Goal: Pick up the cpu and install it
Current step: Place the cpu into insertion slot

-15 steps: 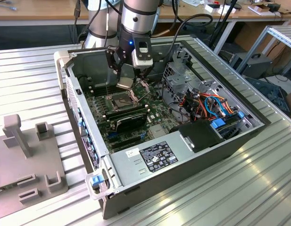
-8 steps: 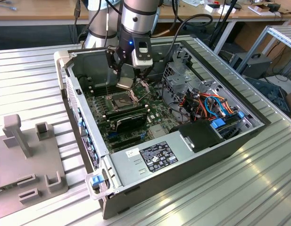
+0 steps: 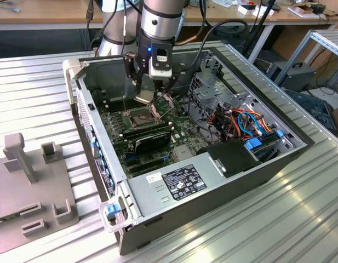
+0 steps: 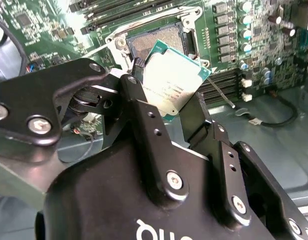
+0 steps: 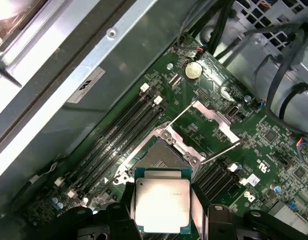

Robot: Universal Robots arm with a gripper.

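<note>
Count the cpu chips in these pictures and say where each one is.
1. The cpu is clamped in the gripper, tilted, over the open socket on the motherboard. Others might be hidden.

cpu above socket, inside computer case

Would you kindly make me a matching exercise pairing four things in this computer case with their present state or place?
Things:
1 cpu
2 socket
3 coin battery
4 hand

States:
A shut on the cpu's edges
B silvery face showing, held above the socket
C uncovered, on the green board
D round, seated on the board apart from the socket

Pairs: 1-B; 2-C; 3-D; 4-A.
</note>
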